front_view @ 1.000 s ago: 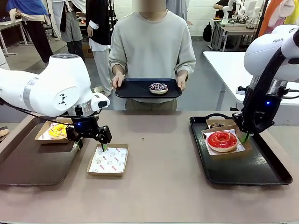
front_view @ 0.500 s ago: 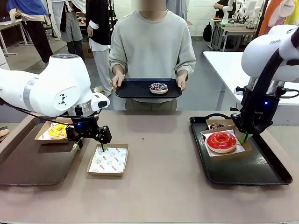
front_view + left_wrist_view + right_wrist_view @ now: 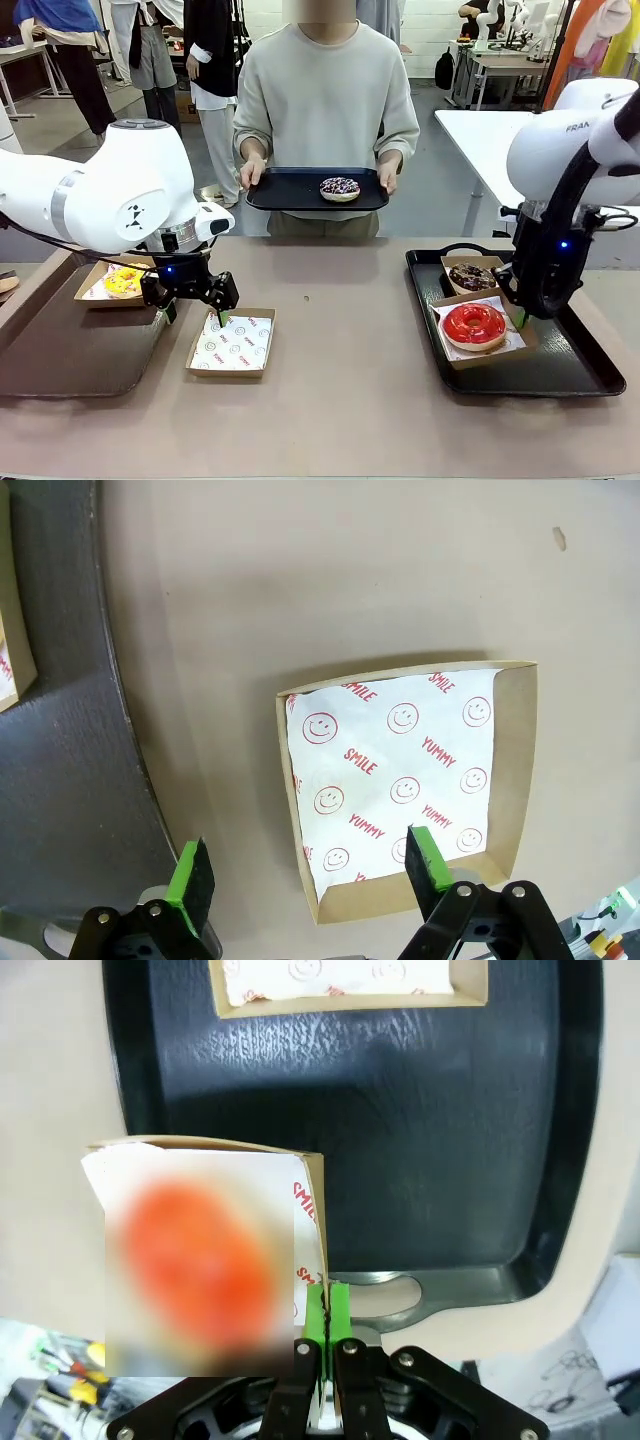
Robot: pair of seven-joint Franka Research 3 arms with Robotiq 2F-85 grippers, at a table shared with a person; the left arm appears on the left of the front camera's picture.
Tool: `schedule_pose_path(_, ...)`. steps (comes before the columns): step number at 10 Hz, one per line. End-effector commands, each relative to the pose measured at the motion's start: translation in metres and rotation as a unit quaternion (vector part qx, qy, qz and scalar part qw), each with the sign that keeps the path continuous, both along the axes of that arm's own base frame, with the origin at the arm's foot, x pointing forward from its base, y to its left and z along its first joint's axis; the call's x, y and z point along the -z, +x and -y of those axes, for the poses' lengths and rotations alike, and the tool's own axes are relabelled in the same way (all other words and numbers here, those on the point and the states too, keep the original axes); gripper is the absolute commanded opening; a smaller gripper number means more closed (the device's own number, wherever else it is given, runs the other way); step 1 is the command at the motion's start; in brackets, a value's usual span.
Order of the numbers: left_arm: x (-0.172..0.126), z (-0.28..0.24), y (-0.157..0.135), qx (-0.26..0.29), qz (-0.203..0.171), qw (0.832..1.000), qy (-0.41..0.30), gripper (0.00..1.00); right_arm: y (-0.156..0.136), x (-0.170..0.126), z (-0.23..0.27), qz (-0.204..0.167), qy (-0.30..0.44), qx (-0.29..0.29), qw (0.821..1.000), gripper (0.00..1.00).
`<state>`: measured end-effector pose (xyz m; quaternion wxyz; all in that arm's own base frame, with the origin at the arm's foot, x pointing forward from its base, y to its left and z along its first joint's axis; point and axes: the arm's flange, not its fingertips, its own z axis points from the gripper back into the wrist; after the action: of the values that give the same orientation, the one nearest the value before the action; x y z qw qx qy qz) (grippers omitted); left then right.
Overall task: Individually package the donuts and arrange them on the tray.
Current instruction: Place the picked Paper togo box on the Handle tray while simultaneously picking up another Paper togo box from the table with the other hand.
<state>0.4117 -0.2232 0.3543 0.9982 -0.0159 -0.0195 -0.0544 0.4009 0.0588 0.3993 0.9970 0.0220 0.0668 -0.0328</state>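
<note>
Right gripper [image 3: 523,317], pads pinched on the red donut's box [image 3: 481,338] wall, over the right tray [image 3: 570,375]; left gripper [image 3: 193,313] spread wide above an empty box [image 3: 233,343].

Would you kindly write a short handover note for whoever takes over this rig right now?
Left gripper: open, hovering over the empty paper-lined box on the table, one finger inside its wall, one outside.
Right gripper: shut on the wall of the red donut's box, lowering it toward the right tray.
Done: chocolate donut boxed on the right tray; yellow donut boxed on the left tray.
Left: the sprinkled donut lies unboxed on the tray the person holds; it needs the empty box, then a tray.
</note>
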Motion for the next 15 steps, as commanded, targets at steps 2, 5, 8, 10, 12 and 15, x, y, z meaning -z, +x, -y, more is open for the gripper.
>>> schedule_pose_path(2, 0.014, 0.006, -0.002, -0.021, 0.008, 1.000, 0.013, 1.00, -0.005, 0.014, 0.011, 0.005, 0.005, 0.026, 1.000, 0.01)
schedule_pose_path(5, 0.018, 0.007, -0.001, -0.030, 0.012, 0.999, 0.009, 1.00, -0.004, 0.024, 0.014, -0.002, 0.016, 0.028, 0.999, 0.01)
schedule_pose_path(8, 0.027, 0.008, 0.005, -0.037, 0.008, 0.999, 0.015, 1.00, -0.002, 0.029, 0.015, -0.008, 0.025, 0.028, 0.999, 0.01)
schedule_pose_path(10, 0.029, 0.009, 0.007, -0.037, 0.005, 0.999, 0.015, 1.00, -0.001, 0.030, 0.017, -0.011, 0.031, 0.029, 0.999, 0.01)
schedule_pose_path(12, 0.030, 0.009, 0.009, -0.038, 0.000, 0.999, 0.008, 0.40, 0.001, 0.032, 0.018, -0.014, 0.039, 0.026, 0.999, 0.47)
schedule_pose_path(15, 0.026, 0.009, 0.009, -0.045, -0.001, 0.999, -0.003, 0.38, 0.001, 0.033, 0.020, -0.019, 0.044, 0.029, 0.998, 1.00)
